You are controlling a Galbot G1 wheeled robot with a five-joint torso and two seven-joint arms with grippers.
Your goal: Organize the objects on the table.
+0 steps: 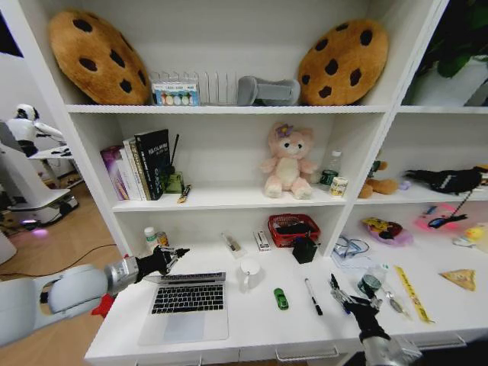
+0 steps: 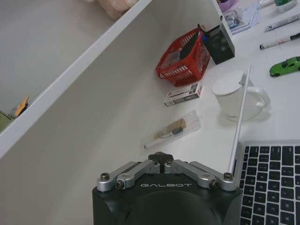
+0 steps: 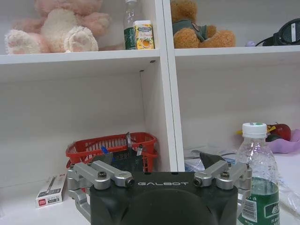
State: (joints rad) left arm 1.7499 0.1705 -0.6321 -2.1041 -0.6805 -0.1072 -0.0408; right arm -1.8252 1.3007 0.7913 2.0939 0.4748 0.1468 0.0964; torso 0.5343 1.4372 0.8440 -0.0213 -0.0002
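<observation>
- white table (image 1: 252, 324) under shelves, lower frame.
- left claw (image 1: 177, 254) closed, at the laptop (image 1: 187, 303) lid's edge.
- right claw (image 1: 345, 299) open, near pens.
- lid looks thin, stiff; hold its edge.

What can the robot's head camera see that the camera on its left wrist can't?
Head view alone: the open silver-white laptop's whole keyboard, the brown cookie-shaped cushions on the top shelf, and the right gripper low over the white desk.

Both: a clear-wrapped packet against the back wall, red mesh basket, white mug, tiny green toy car.
</observation>
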